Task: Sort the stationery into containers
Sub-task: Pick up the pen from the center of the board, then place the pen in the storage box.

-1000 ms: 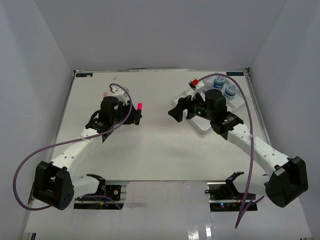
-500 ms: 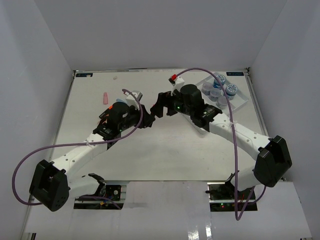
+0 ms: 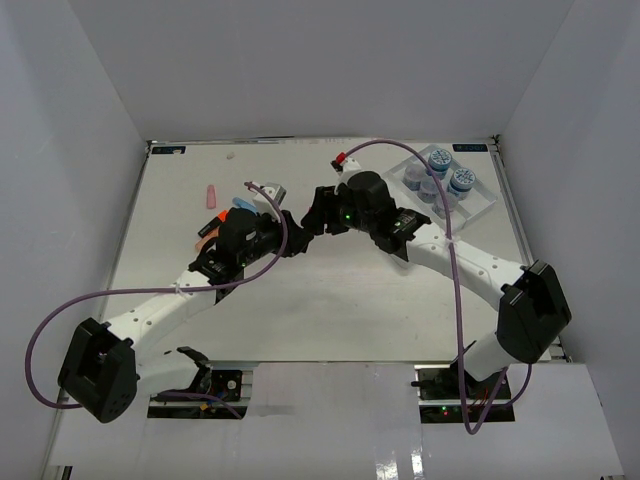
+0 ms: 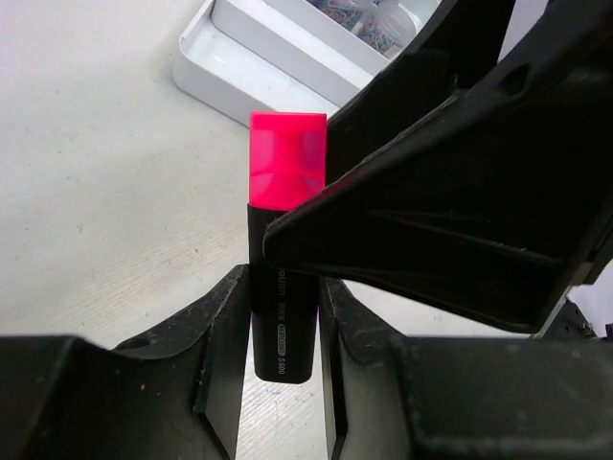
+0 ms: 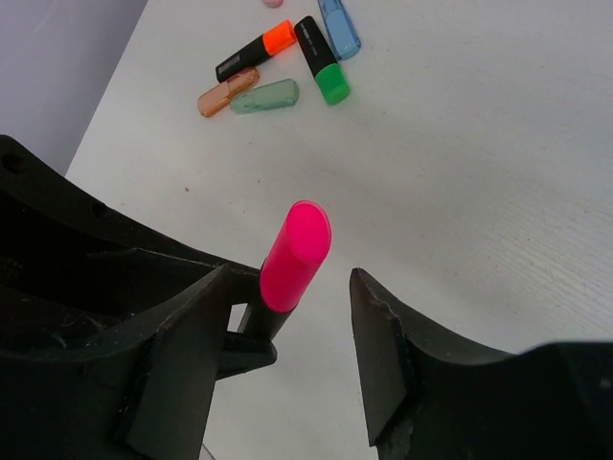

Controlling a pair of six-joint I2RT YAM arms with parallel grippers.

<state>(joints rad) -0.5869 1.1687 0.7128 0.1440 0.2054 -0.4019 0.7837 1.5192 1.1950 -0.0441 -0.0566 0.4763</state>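
My left gripper (image 4: 283,326) is shut on the black body of a pink marker (image 4: 287,163) and holds it upright above the table. My right gripper (image 5: 287,283) is open, with a finger on each side of the marker's pink cap (image 5: 297,251) and a gap on its right side. One right finger (image 4: 431,211) crosses in front of the marker in the left wrist view. The two grippers meet at the table's middle back, left gripper (image 3: 288,243) and right gripper (image 3: 312,217). The white tray (image 3: 484,203) at the back right holds several jars (image 3: 440,160).
Loose markers lie on the table behind the left gripper: an orange marker (image 5: 257,50), a green marker (image 5: 324,59), a blue marker (image 5: 339,27), a clear orange marker (image 5: 228,92) and a clear green marker (image 5: 264,96). A pink piece (image 3: 211,195) lies at the back left.
My right arm swung left from the tray to the left gripper. My left gripper moved right with the pink marker, and its cap now stands between the open right fingers.
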